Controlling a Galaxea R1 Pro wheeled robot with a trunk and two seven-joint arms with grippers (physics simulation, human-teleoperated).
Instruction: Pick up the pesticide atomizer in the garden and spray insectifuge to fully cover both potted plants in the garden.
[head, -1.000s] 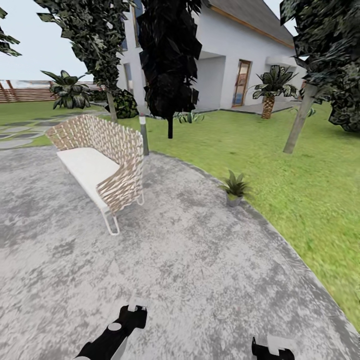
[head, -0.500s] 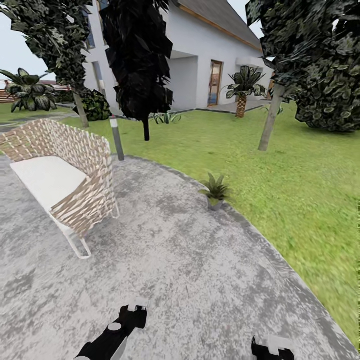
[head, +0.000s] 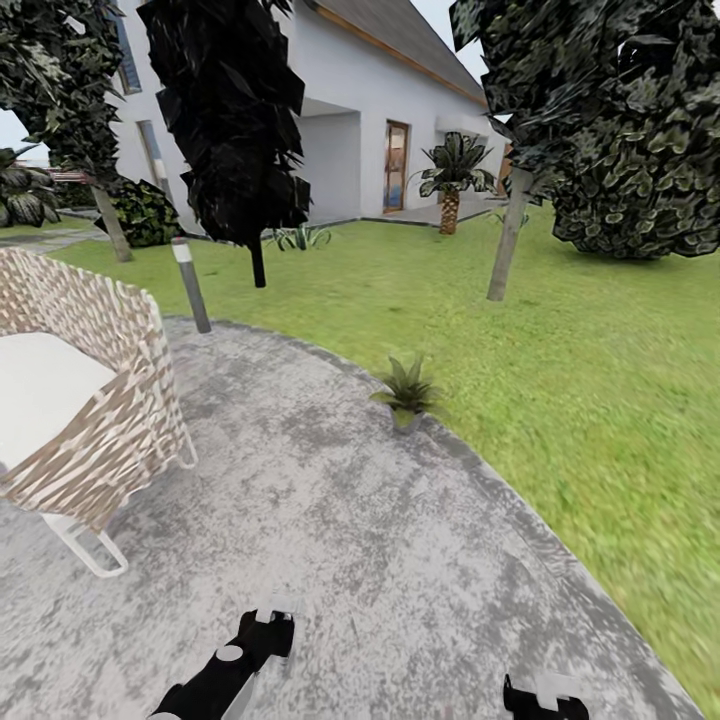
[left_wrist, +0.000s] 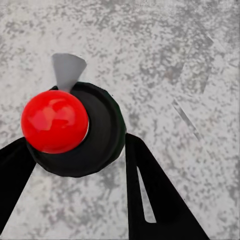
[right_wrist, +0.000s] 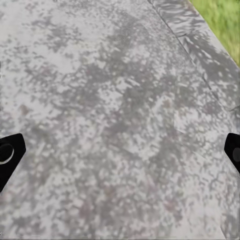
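One potted plant (head: 405, 388) stands at the curved edge of the patio (head: 330, 520), just where the grey concrete meets the lawn (head: 600, 400). A wicker seat (head: 80, 400) with a white cushion sits on the patio well apart from the plant, and a grey lamp post (head: 190, 285) rises from the patio's far rim beyond the seat. Further off past the plant are dark trees, a palm (head: 452, 180) and a white house (head: 390, 110).

The spray bottle is in the left tool, but the second potted plant cannot be made out. The robot looks to be still travelling or searching.

The left tool (left_wrist: 75, 192) hangs over bare concrete with its black fingers closed on the spray bottle; a red ball on a black disc sits between them in the wrist view. The right tool (right_wrist: 120, 152) is spread wide over bare patio.

The main risk is losing the bottle on the way to the plant, since nothing can be sprayed without the bottle. Driving closer could also clip the seat's leg or knock over the small pot.
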